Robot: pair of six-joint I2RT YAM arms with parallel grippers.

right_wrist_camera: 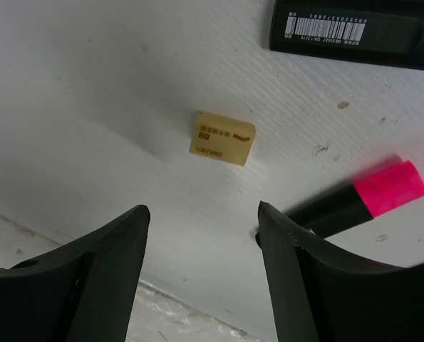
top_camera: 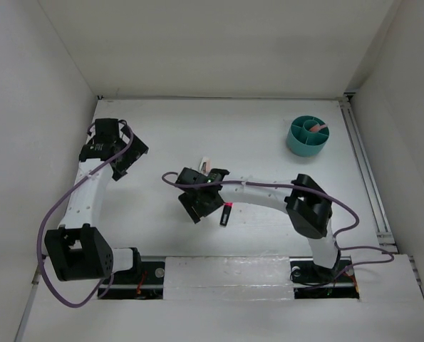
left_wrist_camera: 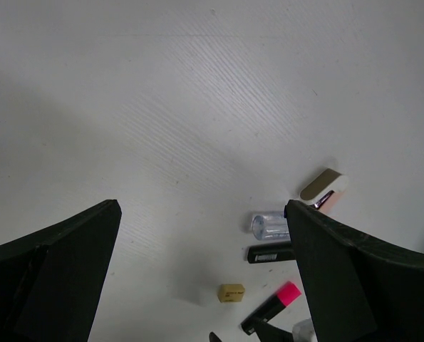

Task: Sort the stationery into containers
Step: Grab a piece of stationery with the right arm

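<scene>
The tan block (right_wrist_camera: 222,137) lies flat on the white worktop (right_wrist_camera: 90,107), printed face up, just ahead of the gap between the right end effector's (right_wrist_camera: 203,214) fingers; those fingers stand spread, nothing between them, and do not touch it. A pink-capped highlighter (right_wrist_camera: 383,191) lies near the block, its black body partly hidden behind one finger; a black highlighter (right_wrist_camera: 354,32) with a barcode lies beyond. In the left wrist view a clear tube (left_wrist_camera: 269,224) sits just beside that black highlighter; a white-and-pink stapler (left_wrist_camera: 326,187) lies near it. The teal cup (top_camera: 297,147) stands well apart at the far right, a pink pen (top_camera: 317,129) in one compartment. The left end effector (left_wrist_camera: 202,214) hangs spread wide and empty over the far left.
</scene>
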